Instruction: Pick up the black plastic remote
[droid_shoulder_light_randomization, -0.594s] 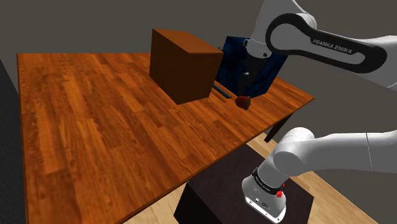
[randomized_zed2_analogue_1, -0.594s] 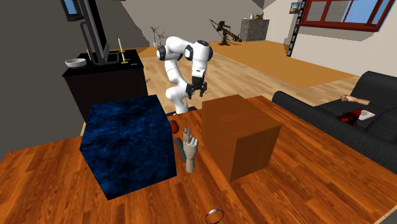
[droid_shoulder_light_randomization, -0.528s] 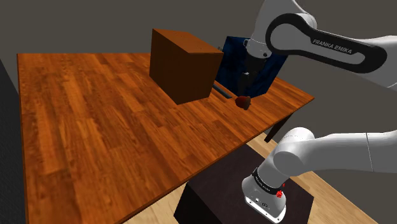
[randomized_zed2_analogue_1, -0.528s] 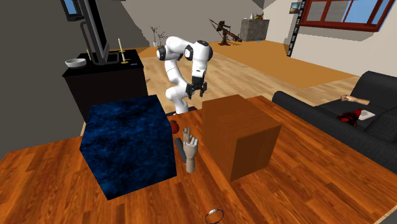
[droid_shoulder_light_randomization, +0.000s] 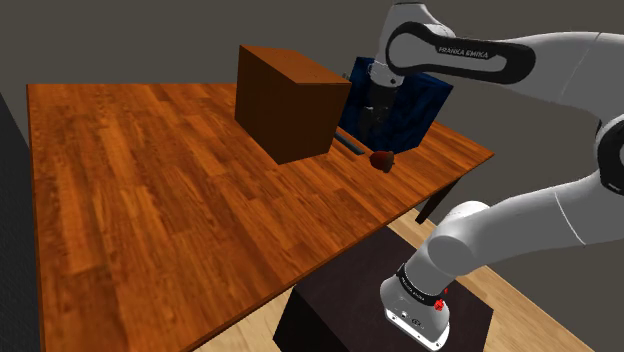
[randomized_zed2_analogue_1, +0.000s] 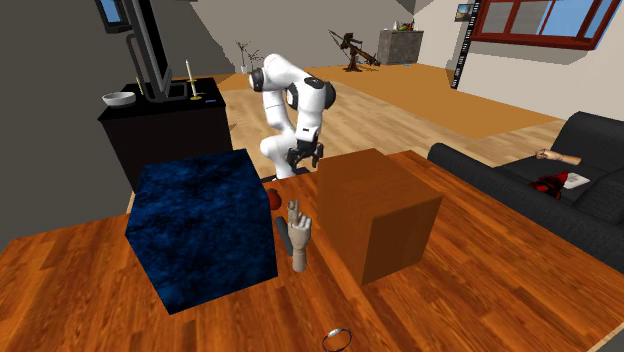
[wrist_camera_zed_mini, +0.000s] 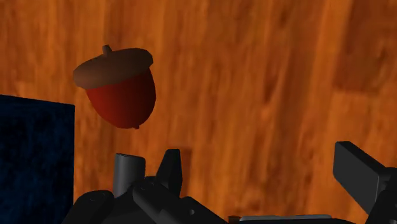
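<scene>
A slim dark remote (droid_shoulder_light_randomization: 348, 143) lies flat on the wooden table (droid_shoulder_light_randomization: 150, 190), between the brown box (droid_shoulder_light_randomization: 290, 100) and a red acorn (droid_shoulder_light_randomization: 381, 159). My black gripper (droid_shoulder_light_randomization: 372, 128) hangs well above the table, seen against the dark blue box (droid_shoulder_light_randomization: 405, 100), still short of the remote. In the second exterior view the gripper (randomized_zed2_analogue_1: 303, 162) sits behind the gap between the two boxes. In the wrist view the gripper (wrist_camera_zed_mini: 264, 184) is open, its fingers apart over bare wood, with the acorn (wrist_camera_zed_mini: 118, 86) just ahead of the left finger. Nothing is held.
A wooden mannequin hand (randomized_zed2_analogue_1: 296, 235) stands between the blue box (randomized_zed2_analogue_1: 205, 225) and the brown box (randomized_zed2_analogue_1: 378, 210). A metal ring (randomized_zed2_analogue_1: 337, 340) lies near the table's front edge. The table's edge runs close by the acorn. A black cabinet (randomized_zed2_analogue_1: 165, 130) stands behind.
The arm has swung toward the shoulder view's left and the gripper has dropped lower, nearer the table beside the brown box. The objects have not moved.
</scene>
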